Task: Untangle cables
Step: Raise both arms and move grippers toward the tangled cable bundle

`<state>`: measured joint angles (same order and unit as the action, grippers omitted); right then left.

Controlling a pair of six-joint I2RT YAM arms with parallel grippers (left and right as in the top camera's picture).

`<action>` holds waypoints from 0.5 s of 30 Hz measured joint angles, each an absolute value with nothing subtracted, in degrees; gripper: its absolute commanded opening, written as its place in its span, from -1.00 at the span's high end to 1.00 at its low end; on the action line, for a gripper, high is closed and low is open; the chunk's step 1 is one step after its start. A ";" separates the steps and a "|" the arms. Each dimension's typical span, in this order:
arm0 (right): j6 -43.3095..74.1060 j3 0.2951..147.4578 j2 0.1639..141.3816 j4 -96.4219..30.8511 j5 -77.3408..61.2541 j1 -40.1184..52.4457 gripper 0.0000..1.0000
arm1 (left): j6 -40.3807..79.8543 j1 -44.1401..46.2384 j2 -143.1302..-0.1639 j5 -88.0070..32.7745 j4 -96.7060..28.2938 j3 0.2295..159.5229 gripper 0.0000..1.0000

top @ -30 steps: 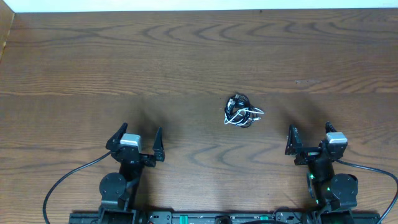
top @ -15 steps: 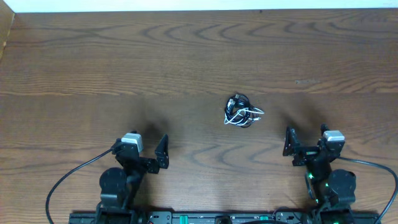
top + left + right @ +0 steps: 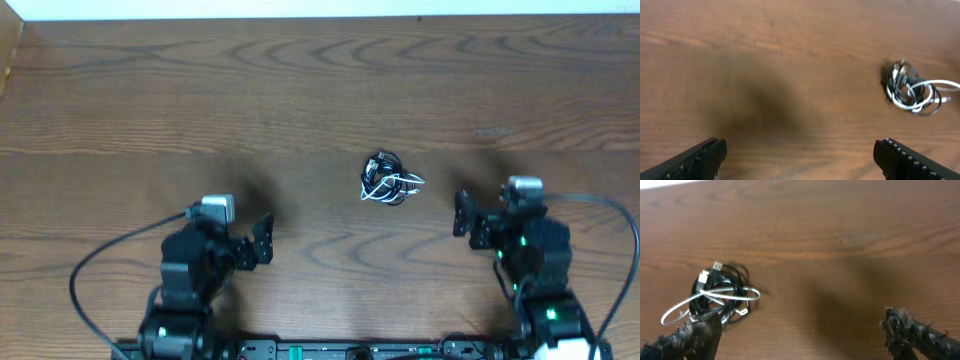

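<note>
Centrally, cables (image 3: 388, 180): one tight wad, white and black strands, lying on wooden counter (image 3: 250, 90), right of frame centre. Left fingers (image 3: 695, 159): spread apart, lower left, well apart from wad. Right fingers (image 3: 920, 335): spread apart, lower right, near wad, not touching.

The cables (image 3: 720, 297) lie as a small wad near the centre of the wooden table (image 3: 840, 265): 1 white loop wound through black ones. The right gripper (image 3: 797, 325) has its 2 fingers (image 3: 912, 332) spread wide at the bottom corners.
</note>
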<state>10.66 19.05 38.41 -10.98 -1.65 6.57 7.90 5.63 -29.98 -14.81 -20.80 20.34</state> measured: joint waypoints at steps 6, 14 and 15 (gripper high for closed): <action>10.26 31.27 54.04 -20.38 -1.76 6.57 -0.99 | 7.90 5.63 -45.10 -15.46 -27.99 31.44 -0.97; 8.91 46.11 70.78 -34.06 -4.10 6.57 -0.99 | 7.94 5.63 -60.16 -16.60 -46.76 45.41 -0.97; 7.60 47.27 71.77 -34.94 -4.29 6.57 -0.99 | 7.92 5.63 -60.64 -16.82 -48.23 46.04 -0.97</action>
